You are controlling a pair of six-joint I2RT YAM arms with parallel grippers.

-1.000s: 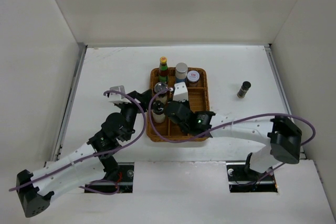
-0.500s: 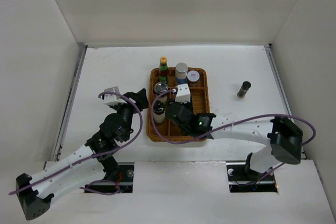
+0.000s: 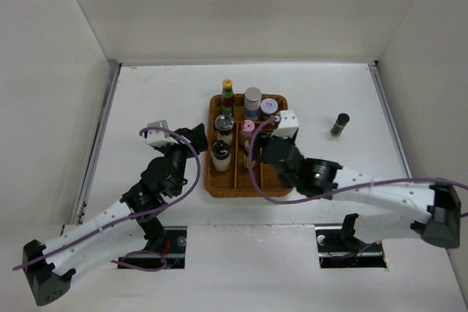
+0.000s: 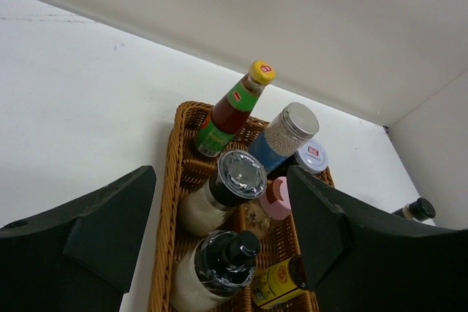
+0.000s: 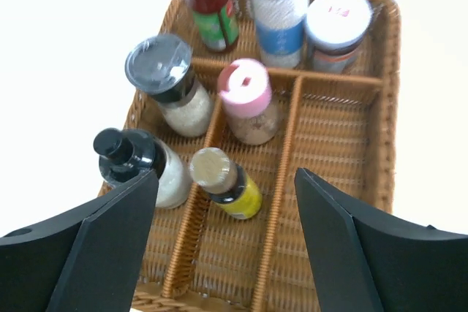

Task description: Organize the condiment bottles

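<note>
Both spread and empty: right hand hovers over the wicker tray of seven bottles, left hand beside it. The dark-lidded shaker stands alone near the surface's right edge; a clipping finger could topple it.

The tray is brown woven wicker. The sauce bottle is red with green labels and a yellow cap, the tall shaker white with a blue band. The squat shaker is pink-capped, the small bottle yellow-labelled, the clear shaker black-lidded.
</note>
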